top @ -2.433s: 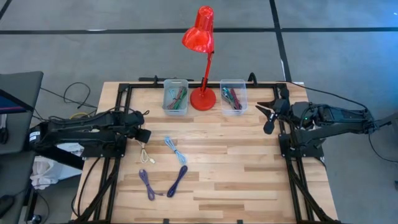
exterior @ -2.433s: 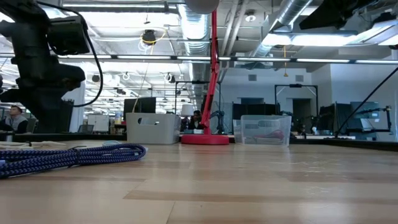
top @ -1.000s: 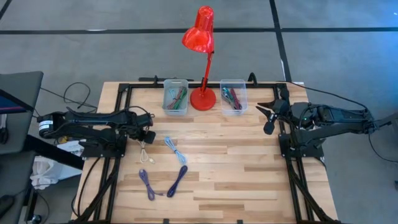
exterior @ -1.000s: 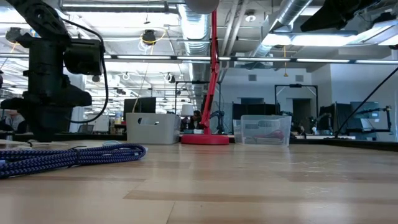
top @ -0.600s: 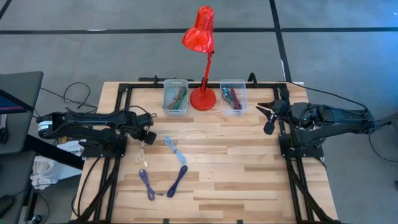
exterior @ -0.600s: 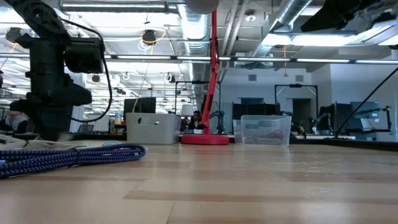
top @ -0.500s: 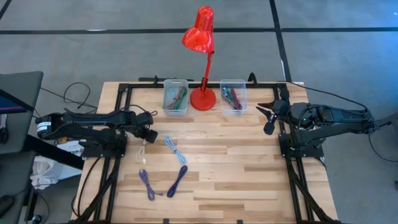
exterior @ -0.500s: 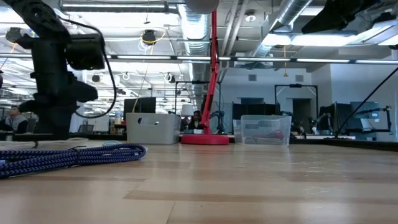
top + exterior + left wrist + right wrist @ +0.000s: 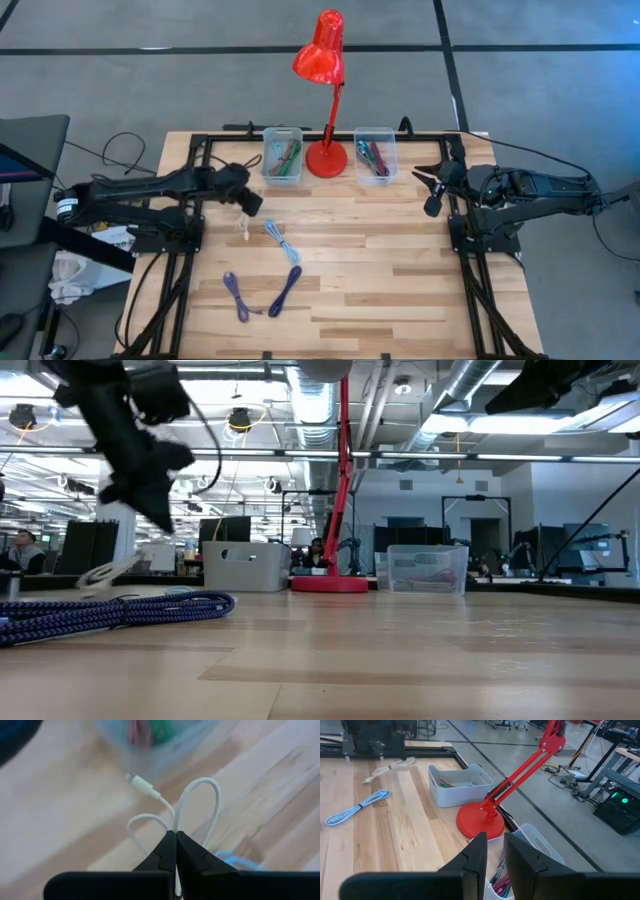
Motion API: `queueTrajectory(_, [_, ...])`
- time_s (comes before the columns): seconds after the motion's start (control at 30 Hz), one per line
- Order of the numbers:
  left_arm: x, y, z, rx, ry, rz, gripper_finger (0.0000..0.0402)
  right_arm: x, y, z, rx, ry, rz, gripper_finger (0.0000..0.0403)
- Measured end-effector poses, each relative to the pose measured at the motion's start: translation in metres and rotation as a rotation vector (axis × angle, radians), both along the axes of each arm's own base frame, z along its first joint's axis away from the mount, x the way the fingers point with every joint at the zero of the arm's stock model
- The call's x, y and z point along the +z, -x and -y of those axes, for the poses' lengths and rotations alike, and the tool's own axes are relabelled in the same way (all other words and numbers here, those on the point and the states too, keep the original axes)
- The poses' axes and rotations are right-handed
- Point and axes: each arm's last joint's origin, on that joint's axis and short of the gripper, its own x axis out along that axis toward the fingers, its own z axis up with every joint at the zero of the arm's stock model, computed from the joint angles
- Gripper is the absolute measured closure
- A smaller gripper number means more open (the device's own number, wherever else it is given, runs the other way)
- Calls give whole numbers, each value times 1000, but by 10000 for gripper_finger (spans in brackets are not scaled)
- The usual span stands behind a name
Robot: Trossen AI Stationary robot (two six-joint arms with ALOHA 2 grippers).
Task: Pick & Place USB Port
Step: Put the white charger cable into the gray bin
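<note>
Hanging from the closed left end effector (image 9: pixel 250 204), a white cable (image 9: pixel 243 227) is seen in the high view to the lower left of the red lamp (image 9: pixel 325 95), its long axis running from the fingers down toward the surface (image 9: pixel 380 270). It is placed just below the left-hand clear bin (image 9: pixel 282 155), with a light blue cable (image 9: pixel 282 243) close beside it and a purple cable (image 9: pixel 262 294) farther from the lamp. The right end effector (image 9: pixel 432 185) is held to the right of the lamp, beside the second bin (image 9: pixel 374 153), gripping nothing.

From the low view, the left end effector (image 9: pixel 150 510) is shown raised above the surface, left of the lamp's base (image 9: pixel 329 583); whether the white cable (image 9: pixel 108 571) below it touches the surface cannot be told. The purple cable (image 9: pixel 115 610) lies in front.

Only the left wrist view shows the grip: the fingers (image 9: pixel 167 852) are closed on the white cable (image 9: pixel 202 812) where two loops meet, and the connector (image 9: pixel 142 785) is pointed away from the fingers toward a bin (image 9: pixel 150 742).

In the right wrist view, the right end effector (image 9: pixel 493 852) is seen with a narrow gap between its fingers, the lamp's base (image 9: pixel 481 820) ahead, and the white cable (image 9: pixel 387 769) far beyond it.
</note>
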Motion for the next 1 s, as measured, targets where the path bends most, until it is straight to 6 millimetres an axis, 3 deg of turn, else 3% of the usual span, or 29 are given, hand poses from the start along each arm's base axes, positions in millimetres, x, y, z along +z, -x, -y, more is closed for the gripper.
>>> queueTrajectory(0.27, [60,-6,-4,-32,-200,99,400,0,0,0,-1,-1,1,345])
queueTrajectory(0.43, [79,-9,-8,-20,-345,134,400,0,0,0,-1,-1,1,345])
queueTrajectory(0.67, [85,-23,-24,-34,-500,139,400,0,0,0,-1,-1,1,345])
queueTrajectory(0.87, [80,-38,-51,4,-582,103,400,0,0,0,-1,-1,1,345])
queueTrajectory(1.0, [75,-42,-74,-2,-546,155,400,0,0,0,-1,-1,0,345])
